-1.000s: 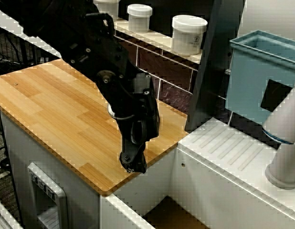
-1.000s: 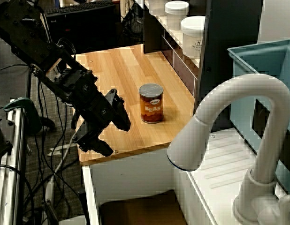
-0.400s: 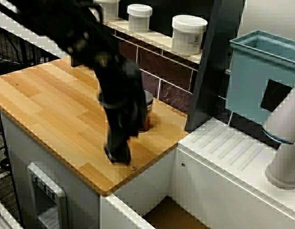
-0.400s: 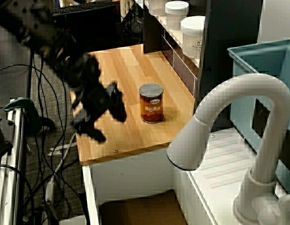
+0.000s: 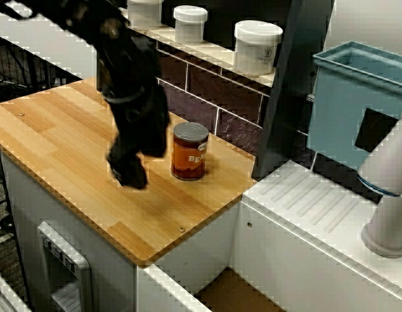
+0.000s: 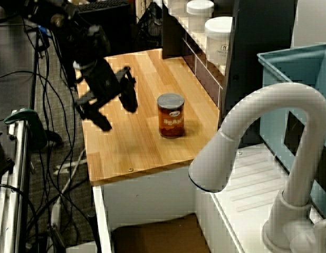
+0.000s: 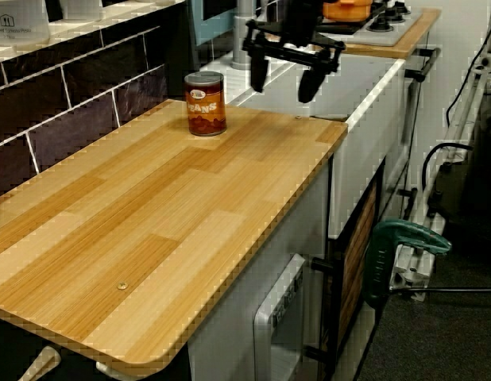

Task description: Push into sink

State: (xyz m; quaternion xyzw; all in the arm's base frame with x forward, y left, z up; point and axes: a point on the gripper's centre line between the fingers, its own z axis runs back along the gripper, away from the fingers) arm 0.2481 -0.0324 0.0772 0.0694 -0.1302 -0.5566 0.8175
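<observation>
The robot's gripper, fingers spread wide and empty, hung above the wooden counter on the open-edge side of the upright bean can, not touching it. The can stood near the tiled back wall, close to the counter's sink-side edge. The sink (its white walls and brown floor showed) lay just past that edge, nothing between.

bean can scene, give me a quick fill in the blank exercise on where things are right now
1. The can stands upright on the ____ countertop.
2. The gripper hangs above the counter with its jaws ____.
3. The gripper is ____ the can, with a clear gap between them.
4. The sink has white walls and a ____ floor.

Missing words: wooden; open; not touching; brown
</observation>
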